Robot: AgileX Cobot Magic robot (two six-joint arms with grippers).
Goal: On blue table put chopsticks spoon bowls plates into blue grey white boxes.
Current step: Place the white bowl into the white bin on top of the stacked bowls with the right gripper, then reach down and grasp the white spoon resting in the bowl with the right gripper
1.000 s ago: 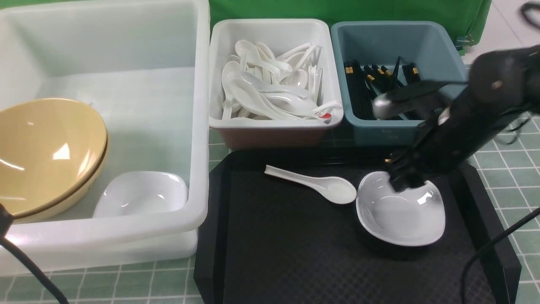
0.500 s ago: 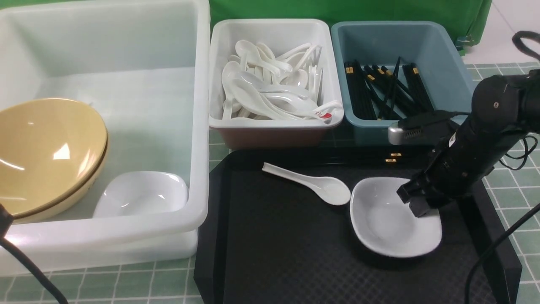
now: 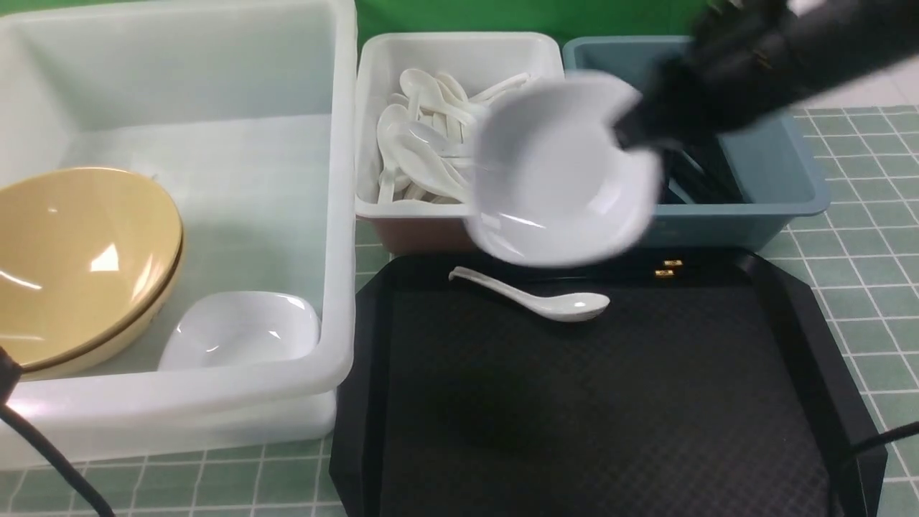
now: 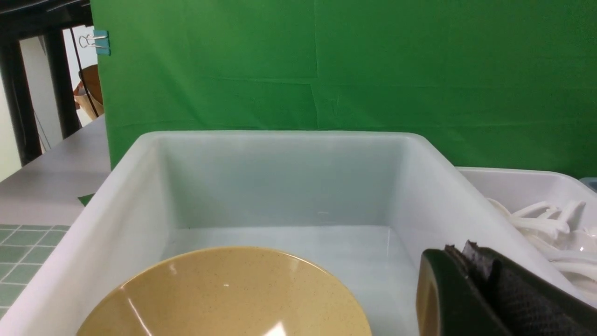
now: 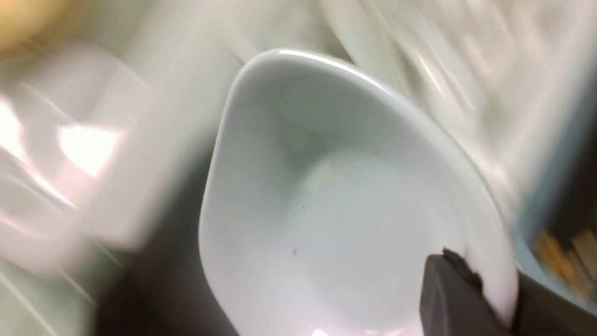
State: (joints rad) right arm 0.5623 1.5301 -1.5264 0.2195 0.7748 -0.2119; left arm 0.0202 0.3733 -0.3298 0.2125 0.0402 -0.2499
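My right gripper (image 3: 632, 133) is shut on the rim of a small white plate (image 3: 560, 172) and holds it tilted in the air over the small white box (image 3: 459, 50) and the blue-grey box (image 3: 775, 165). The right wrist view shows the plate (image 5: 336, 200) pinched at its edge by that gripper (image 5: 489, 289). A white spoon (image 3: 546, 301) lies on the black tray (image 3: 574, 416). Gold bands of chopsticks (image 3: 668, 268) show at the tray's far edge. Tan bowls (image 3: 79, 258) and another plate (image 3: 240, 330) sit in the large white box (image 3: 344, 215). My left gripper (image 4: 466, 254) is shut and empty beside a bowl (image 4: 224, 294).
The small white box holds several spoons (image 3: 423, 143), and the blue-grey box holds black chopsticks (image 3: 693, 176). The green-blue checked table (image 3: 861, 287) shows right of the tray. A black cable (image 3: 43, 445) crosses the front left corner. A green backdrop (image 4: 373, 70) stands behind the boxes.
My right gripper closed on the plate's rim on the tray and lifted it up and to the left, over the boxes. The spoon shifted slightly on the tray.
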